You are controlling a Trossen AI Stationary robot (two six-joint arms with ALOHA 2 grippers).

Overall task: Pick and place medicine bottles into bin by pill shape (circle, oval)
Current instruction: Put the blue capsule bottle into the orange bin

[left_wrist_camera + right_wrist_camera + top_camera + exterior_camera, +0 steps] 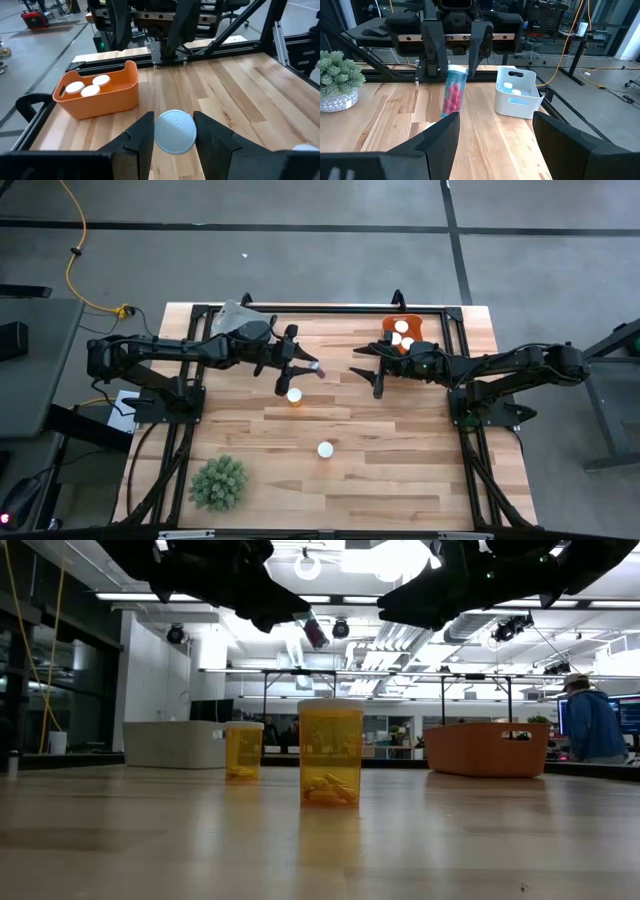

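Note:
My left gripper (303, 367) is shut on a small clear bottle of pink pills (454, 93) with a white cap (175, 131), high above the table's middle. Two amber bottles with white caps stand upright on the wood, one just near of the left gripper (295, 395) and one nearer the front (325, 449). Both show in the low view, with pills at the bottom (330, 752) (243, 750). My right gripper (371, 370) is wide open and empty, facing the left one, in front of the orange bin (405, 335). My left gripper pinches the bottle's cap end (161, 134) between its two fingers, one on each side. The fingers slant down toward the table's right. The bottle's body (453, 100) hangs below and beyond the fingertips, slightly tilted and clear of the table.
The orange bin at the far right holds three white-capped bottles (82, 87). A pale grey bin (517, 92) with bottles sits at the far left, under the left arm. A green spiky plant (218, 482) stands at the near left. A person (592, 725) is beyond the table.

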